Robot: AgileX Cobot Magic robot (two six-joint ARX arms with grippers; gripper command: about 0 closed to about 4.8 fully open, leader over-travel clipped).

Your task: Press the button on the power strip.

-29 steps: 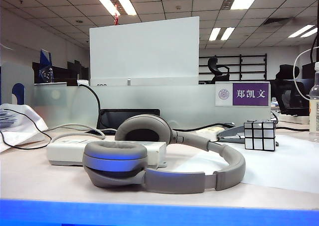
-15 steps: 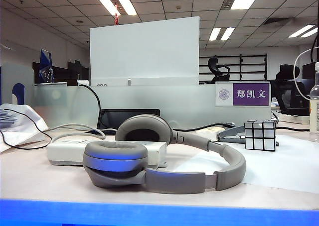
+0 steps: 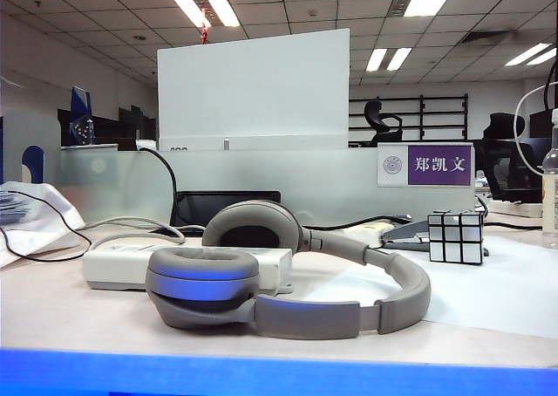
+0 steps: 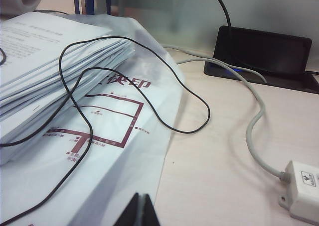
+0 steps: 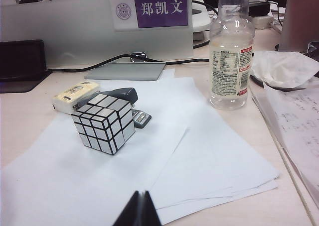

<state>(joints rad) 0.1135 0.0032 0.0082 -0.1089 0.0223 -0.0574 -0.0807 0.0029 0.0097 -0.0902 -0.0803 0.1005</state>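
Left gripper [image 4: 141, 209] and right gripper [image 5: 138, 207] pressed together (both empty), away from power strip [image 3: 131, 262].

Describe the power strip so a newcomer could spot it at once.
Find the grey headphones at the table's front in the exterior view; the power strip lies just behind their near ear cup. It is a low off-white block with a pale grey cable. Left gripper and right gripper are shut, away from it.

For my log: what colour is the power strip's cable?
Pale grey cable; left wrist view shows it best.
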